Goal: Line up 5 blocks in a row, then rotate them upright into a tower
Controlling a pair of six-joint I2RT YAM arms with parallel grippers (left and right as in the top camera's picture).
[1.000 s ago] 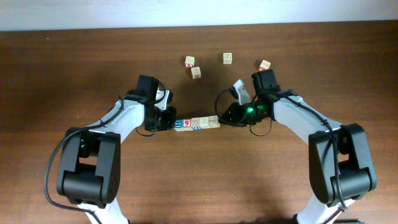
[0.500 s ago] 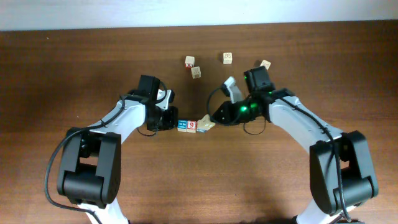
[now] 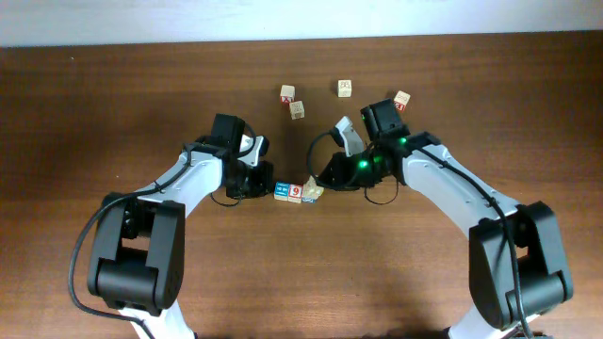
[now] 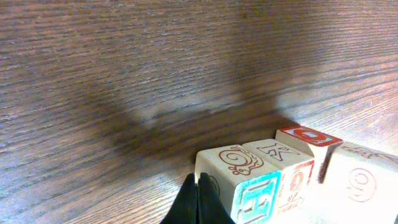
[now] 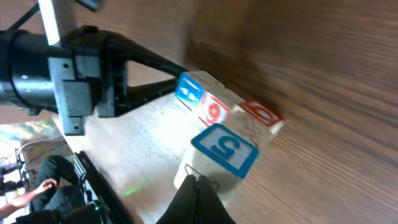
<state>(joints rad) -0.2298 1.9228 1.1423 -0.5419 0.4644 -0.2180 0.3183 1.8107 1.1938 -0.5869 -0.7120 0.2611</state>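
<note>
Row of blocks (image 3: 295, 192): overhead, its ends lie under both arms; count unclear.
Loose cubes (image 3: 297, 109): marks too small to read.
Pale 9 block (image 4: 364, 183): blurred, cut by the right and bottom edges.
Left end effector (image 4: 198, 198): only fingertips show.
Right end effector (image 5: 198, 199): likewise cut off below.

One table (image 3: 94, 94), two arms, left arm (image 3: 193, 174) and right arm (image 3: 452, 184), two grippers, left gripper (image 3: 269, 186) and right gripper (image 3: 321, 185), four loose cubes (image 3: 287, 92) (image 3: 298, 109) (image 3: 346, 88) (image 3: 402, 99), at least four blocks (image 3: 295, 192) bunched together (overhead shows only three clearly)
</note>
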